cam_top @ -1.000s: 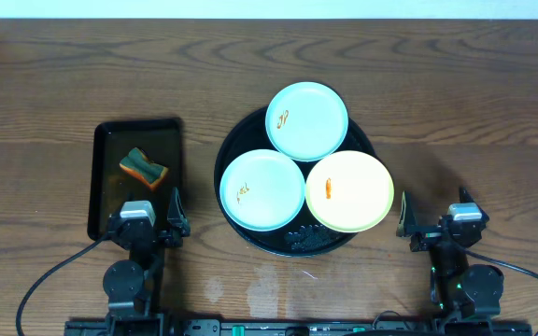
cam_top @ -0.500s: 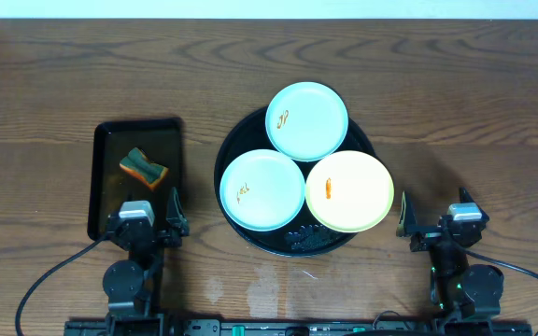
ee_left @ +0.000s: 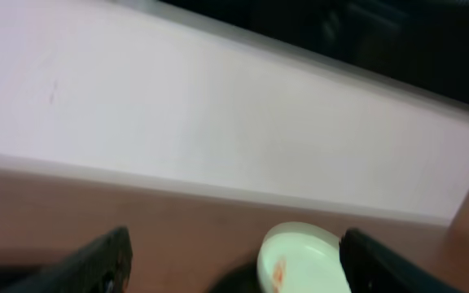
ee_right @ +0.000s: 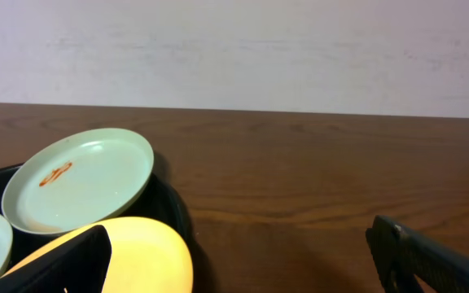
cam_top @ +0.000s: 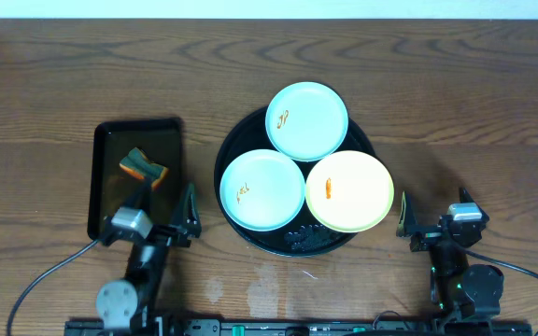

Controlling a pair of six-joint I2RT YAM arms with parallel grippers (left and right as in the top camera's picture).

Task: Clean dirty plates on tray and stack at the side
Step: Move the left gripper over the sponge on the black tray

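Three plates lie on the round black tray [cam_top: 241, 140]: a mint plate [cam_top: 307, 121] at the back, a mint plate [cam_top: 261, 190] at front left and a yellow plate [cam_top: 348, 191] at front right, each with an orange smear. My left gripper [cam_top: 168, 207] is open and empty, left of the tray, over the rectangular tray's right edge. My right gripper [cam_top: 434, 213] is open and empty, right of the yellow plate. The blurred left wrist view shows open fingers [ee_left: 234, 268] and one mint plate [ee_left: 304, 260]. The right wrist view shows open fingers [ee_right: 243, 264], the back mint plate [ee_right: 80, 177] and the yellow plate [ee_right: 149, 252].
A rectangular black tray [cam_top: 120, 140] at the left holds an orange and green sponge [cam_top: 143, 166]. A dark scrubby clump [cam_top: 311, 239] lies at the round tray's front. A white wall stands behind the wooden table.
My left arm has moved forward and turned toward the right, its fingers now angled toward the round tray. The right arm and the plates have not moved.
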